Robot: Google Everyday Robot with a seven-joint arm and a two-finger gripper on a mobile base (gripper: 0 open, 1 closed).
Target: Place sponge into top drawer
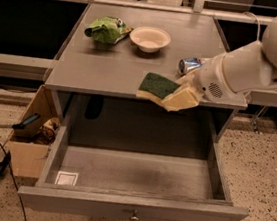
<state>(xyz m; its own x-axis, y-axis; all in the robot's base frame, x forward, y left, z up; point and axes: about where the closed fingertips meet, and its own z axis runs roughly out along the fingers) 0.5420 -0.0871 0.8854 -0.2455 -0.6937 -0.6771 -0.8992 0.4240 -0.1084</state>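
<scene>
The sponge (157, 86), dark green face over pale yellow foam, hangs in the air at the front edge of the grey tabletop (104, 63), above the open top drawer. My gripper (180, 95) holds it by its right end, with the white arm reaching in from the right. The top drawer (136, 172) is pulled fully out below, wide and shallow, with a white label (66, 178) in its front left corner and a small round knob (134, 216) on its front.
A light green snack bag (106, 29) and a white bowl (150, 38) sit at the back of the tabletop. A metal can (189, 65) lies on the table behind the gripper. A cardboard box (29, 137) with tools stands on the floor at the left.
</scene>
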